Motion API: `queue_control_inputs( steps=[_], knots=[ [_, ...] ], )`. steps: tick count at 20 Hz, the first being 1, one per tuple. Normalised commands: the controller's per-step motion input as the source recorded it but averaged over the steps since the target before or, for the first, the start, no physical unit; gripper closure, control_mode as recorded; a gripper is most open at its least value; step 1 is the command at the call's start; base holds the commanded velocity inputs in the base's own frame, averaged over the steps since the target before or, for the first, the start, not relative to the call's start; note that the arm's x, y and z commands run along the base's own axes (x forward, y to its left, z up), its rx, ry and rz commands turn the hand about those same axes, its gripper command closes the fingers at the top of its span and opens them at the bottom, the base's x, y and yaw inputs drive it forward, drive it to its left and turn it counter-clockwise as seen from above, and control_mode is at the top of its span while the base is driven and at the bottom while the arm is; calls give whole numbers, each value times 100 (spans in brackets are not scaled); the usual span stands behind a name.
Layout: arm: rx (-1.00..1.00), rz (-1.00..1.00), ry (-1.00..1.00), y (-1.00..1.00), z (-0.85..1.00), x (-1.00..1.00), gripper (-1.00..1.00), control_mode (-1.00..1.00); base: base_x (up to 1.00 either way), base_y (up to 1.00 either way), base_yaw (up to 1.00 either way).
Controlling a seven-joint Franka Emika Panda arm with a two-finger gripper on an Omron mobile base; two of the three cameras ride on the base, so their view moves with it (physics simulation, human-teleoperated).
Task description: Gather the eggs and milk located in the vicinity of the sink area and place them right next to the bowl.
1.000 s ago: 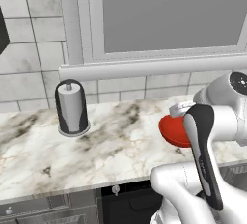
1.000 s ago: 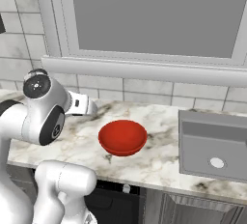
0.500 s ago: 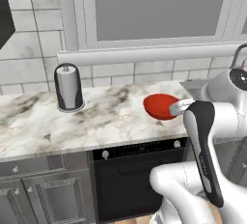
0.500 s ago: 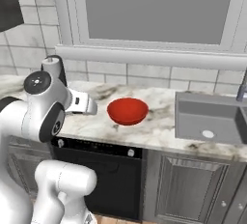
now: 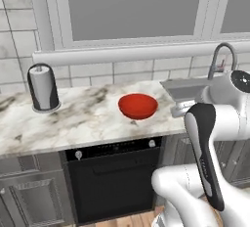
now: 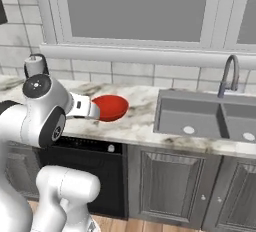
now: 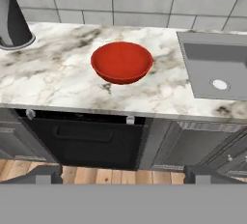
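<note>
Marble counter (image 7: 58, 80) holds one red bowl (image 7: 121, 62).

arm (image 6: 40, 111): folded high, forearm level | jaws: wide apart, holding nothing

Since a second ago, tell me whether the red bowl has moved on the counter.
No. The red bowl sits on the same patch of marble counter, right of the paper-towel holder; the whole picture shifted because the base drove back and rightward toward the sink.
</note>
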Motion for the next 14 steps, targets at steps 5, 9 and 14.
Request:
queue_control_inputs(
  steps=[5,9,14],
  knots=[
    [0,0,0,0,0,0,-100,100,0,-83,-7],
    [0,0,0,0,0,0,-100,100,0,-82,-6],
    [0,0,0,0,0,0,-100,100,0,-78,-4]
  ],
)
